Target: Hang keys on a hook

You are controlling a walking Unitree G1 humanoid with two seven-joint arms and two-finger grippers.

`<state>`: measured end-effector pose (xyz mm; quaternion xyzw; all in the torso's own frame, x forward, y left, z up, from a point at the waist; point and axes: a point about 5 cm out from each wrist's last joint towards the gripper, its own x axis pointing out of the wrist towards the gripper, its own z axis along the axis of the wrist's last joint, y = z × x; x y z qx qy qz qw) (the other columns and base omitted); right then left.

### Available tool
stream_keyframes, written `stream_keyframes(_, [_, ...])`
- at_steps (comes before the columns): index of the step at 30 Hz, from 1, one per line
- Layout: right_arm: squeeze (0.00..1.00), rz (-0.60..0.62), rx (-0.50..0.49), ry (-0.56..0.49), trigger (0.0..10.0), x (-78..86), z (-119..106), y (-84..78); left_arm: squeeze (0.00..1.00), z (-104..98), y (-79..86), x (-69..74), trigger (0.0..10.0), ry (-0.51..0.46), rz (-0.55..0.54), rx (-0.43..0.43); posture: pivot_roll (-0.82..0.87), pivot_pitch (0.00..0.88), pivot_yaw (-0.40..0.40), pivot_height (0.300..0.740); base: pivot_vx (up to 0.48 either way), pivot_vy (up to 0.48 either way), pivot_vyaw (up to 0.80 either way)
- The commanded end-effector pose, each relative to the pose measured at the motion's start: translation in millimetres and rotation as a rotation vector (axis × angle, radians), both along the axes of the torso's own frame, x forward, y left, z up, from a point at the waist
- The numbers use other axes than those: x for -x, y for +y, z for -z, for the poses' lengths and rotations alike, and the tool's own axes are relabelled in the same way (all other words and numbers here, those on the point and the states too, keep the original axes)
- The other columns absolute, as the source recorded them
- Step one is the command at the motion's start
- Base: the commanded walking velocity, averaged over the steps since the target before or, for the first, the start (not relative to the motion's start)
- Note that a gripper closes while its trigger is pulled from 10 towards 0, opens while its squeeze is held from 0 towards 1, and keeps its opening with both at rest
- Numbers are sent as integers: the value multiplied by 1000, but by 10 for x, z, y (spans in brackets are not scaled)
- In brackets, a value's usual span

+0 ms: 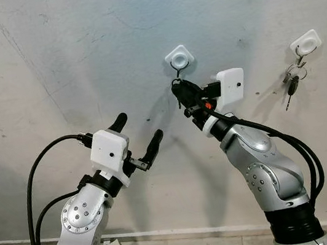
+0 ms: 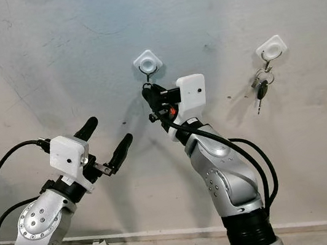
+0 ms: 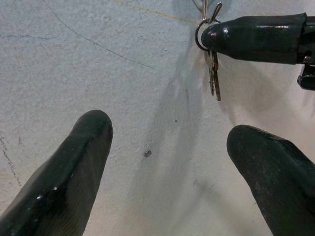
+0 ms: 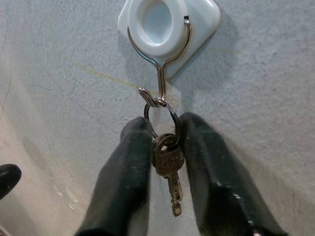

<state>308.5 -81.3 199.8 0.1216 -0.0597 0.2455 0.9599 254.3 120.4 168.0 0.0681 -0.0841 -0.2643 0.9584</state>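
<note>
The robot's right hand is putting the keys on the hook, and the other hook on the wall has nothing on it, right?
Not quite. The other hook already holds a bunch of keys, as the left eye view shows. The right end effector is indeed holding the key ring at the near hook.

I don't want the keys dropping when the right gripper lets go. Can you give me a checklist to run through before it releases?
1. Key ring over the tip of the wire hook: ok, the ring sits at the hook's lower bend, though whether it is fully seated, cannot tell.
2. Right gripper grip: ok, its fingers close on the ring with the keys hanging between them.
3. Hook base fixed to the wall: cannot tell; it looks flush.
4. Left gripper out of the way: ok, open and off to the side, below the hook.
5. Other hook untouched: ok, its own keys hang there, well apart.
</note>
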Motion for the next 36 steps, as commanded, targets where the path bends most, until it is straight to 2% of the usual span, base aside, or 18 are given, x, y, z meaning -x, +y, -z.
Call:
stream_keyframes(1, [1000,35,2,40,10000,-15,81,-51,0,-5,-1,-11,10000,-4,3,-9,100,0,69,740,0,0,0])
stream_keyframes(7, [1000,52,40,-17,10000,-3,30,-58,0,11,8,-5,10000,0,-6,-14,100,0,73,740,0,0,0])
stream_keyframes(13, [1000,43,56,-29,10000,22,23,-82,0,17,23,-6,10000,-2,-16,-21,102,0,71,740,0,0,0])
stream_keyframes(16, [1000,39,69,-30,10000,47,37,-118,0,25,38,-2,10000,-1,-20,-28,100,0,72,740,0,0,0])
stream_keyframes(22, [1000,91,129,-33,10000,129,93,-317,0,73,131,44,10000,14,-60,-43,95,0,74,740,0,0,0])
stream_keyframes(24, [1000,94,134,-32,10000,140,101,-329,0,75,139,46,10000,16,-66,-44,95,0,74,740,0,0,0])
stream_keyframes(31, [1000,97,146,-23,10000,277,174,-398,0,124,258,43,10000,35,-171,-62,86,0,77,740,0,0,0])
stream_keyframes(36, [1000,134,172,28,10000,374,263,-456,0,200,364,66,10000,63,-248,-71,80,0,79,740,0,0,0])
